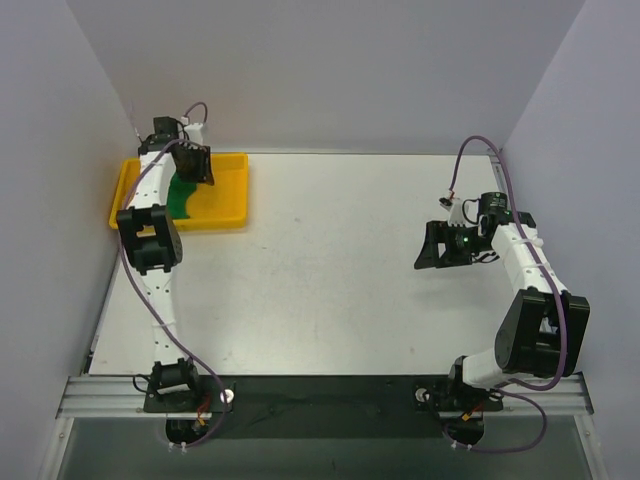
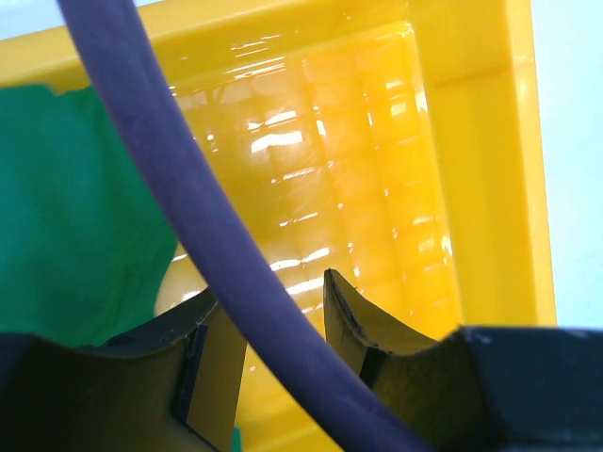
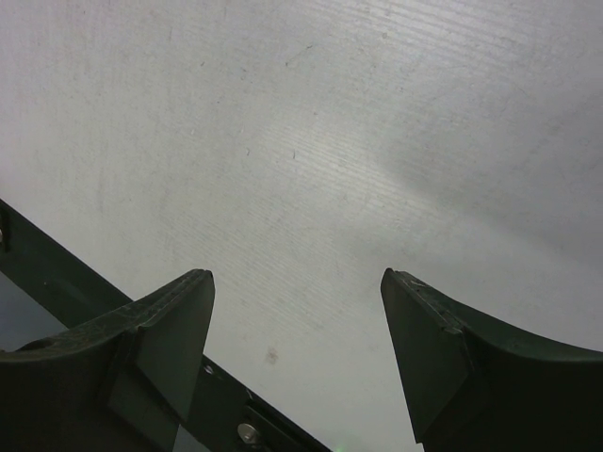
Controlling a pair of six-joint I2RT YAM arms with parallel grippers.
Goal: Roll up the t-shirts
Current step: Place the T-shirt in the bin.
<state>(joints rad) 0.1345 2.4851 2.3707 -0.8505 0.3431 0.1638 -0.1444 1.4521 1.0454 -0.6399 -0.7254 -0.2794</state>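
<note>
T-shirt (image 2: 66,207) lies bunched, unrolled, in the yellow tray (image 1: 232,190) at the table's (image 1: 330,290) far-left corner. Left end effector (image 2: 268,311) hangs over the tray, part-spread and empty, apparently poised to lift the shirt out. Right end effector (image 3: 297,282) hovers wide-spread, empty, over the table's right half. Surface pale, matte; plain walls (image 1: 330,70) enclose three sides.

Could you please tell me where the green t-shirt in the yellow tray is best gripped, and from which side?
Probably from above, at the edge of the green t-shirt facing the bare floor: it lies crumpled inside the yellow tray, whose raised walls block a sideways approach. The left tool hangs partly open beside that edge.
</note>
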